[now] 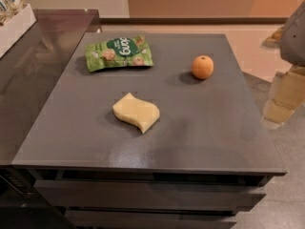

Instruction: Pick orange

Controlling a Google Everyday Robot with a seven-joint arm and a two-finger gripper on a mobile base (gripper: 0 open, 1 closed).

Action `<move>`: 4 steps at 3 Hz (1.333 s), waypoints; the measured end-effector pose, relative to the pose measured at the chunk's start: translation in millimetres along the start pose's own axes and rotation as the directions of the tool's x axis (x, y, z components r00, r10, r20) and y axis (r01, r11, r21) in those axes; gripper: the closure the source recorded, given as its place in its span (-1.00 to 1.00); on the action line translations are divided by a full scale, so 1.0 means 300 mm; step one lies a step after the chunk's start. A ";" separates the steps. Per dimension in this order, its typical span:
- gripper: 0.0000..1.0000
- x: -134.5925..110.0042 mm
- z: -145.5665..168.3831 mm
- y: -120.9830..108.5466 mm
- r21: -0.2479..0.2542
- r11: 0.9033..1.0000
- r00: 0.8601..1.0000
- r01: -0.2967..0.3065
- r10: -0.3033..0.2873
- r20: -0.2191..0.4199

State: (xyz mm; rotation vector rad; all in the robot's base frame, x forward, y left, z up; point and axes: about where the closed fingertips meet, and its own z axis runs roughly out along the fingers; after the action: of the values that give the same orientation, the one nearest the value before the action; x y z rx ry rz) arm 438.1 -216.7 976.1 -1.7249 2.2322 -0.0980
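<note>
The orange [202, 67] is small and round with a dark stem dimple on top. It sits upright on the grey table [200, 128], toward the far right. My gripper [285, 99] hangs at the right edge of the view, past the table's right side. It is to the right of the orange, nearer the camera, and well apart from it. Nothing is in it.
A wavy pale-yellow sponge [137, 111] lies at the table's middle. A green snack bag [119, 53] lies flat at the far left. A darker counter [33, 66] adjoins on the left, with a white box [14, 25] on it. Drawers front the table below.
</note>
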 end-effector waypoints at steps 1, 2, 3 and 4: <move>-1.00 0.000 0.000 0.000 0.000 1.000 1.000 0.000 0.000 0.000; -1.00 -0.007 0.032 -0.025 0.000 1.000 1.000 0.005 -0.005 0.018; -1.00 -0.029 0.112 -0.088 -0.004 1.000 0.998 0.005 -0.005 0.070; -1.00 -0.043 0.174 -0.134 -0.009 1.000 0.994 0.004 -0.003 0.106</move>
State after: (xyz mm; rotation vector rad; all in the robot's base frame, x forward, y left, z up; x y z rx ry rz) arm 493.5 -208.1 939.1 -1.6979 2.1568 0.0024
